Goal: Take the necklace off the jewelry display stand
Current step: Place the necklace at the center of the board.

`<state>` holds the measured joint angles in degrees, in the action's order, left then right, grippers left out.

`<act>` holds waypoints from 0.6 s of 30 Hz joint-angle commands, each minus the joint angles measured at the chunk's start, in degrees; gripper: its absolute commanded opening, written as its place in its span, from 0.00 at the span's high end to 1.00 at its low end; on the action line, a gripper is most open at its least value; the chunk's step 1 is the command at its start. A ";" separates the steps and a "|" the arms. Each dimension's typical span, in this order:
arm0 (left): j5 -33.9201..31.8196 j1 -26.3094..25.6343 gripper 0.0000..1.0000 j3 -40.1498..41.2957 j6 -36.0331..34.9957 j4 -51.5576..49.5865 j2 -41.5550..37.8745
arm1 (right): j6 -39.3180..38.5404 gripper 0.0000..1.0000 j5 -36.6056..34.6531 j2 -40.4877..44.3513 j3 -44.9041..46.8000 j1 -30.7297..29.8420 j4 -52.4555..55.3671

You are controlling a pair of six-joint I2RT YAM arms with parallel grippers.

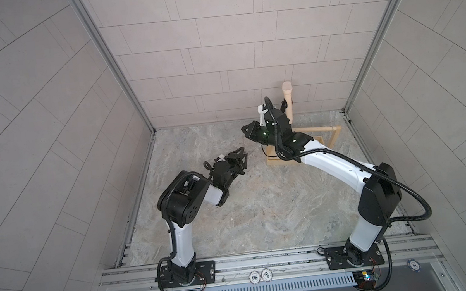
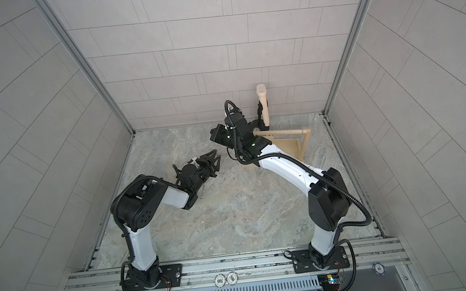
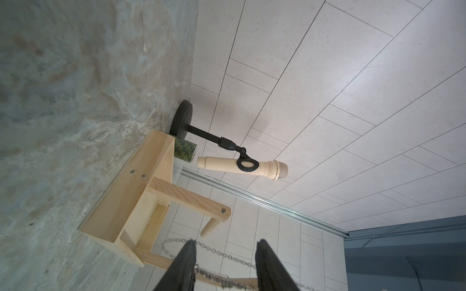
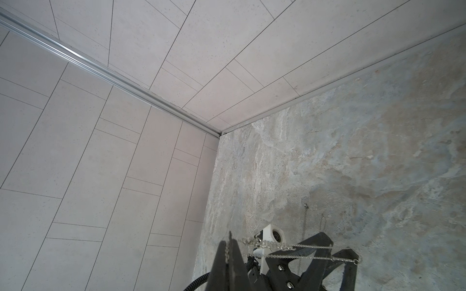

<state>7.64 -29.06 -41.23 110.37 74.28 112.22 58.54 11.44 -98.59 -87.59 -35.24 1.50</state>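
Right wrist view: the right hand (image 4: 228, 243) pinches the necklace (image 4: 302, 246), which stretches to the half-spread left hand (image 4: 335, 250). It seems clear of the jewelry display stand (image 3: 121, 201), so removal looks nearly done.

Microphone (image 1: 289, 100) crowds jewelry display stand (image 1: 319, 130); tabletop (image 1: 246, 209) centre open.

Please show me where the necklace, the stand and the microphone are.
necklace (image 3: 227, 256), left wrist view, chain links.
stand (image 3: 118, 201), left wrist view, tray side wall.
microphone (image 3: 222, 165), left wrist view, cream handle.
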 commanded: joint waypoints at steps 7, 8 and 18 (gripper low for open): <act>-0.02 -0.01 0.60 -0.10 1.66 1.94 0.09 | 0.61 1.00 0.25 1.15 0.89 -0.35 -0.76; -0.08 0.05 0.60 -0.16 1.65 1.96 0.05 | 0.61 1.00 0.22 1.35 0.92 -0.41 -0.69; -0.03 0.42 0.64 -0.11 1.11 2.01 -0.32 | 0.26 1.00 0.06 2.33 2.38 -0.31 -0.62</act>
<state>7.55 -28.93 -41.23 110.61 74.28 112.22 58.54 11.62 -98.56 -85.62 -35.24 1.52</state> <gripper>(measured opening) 0.369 0.042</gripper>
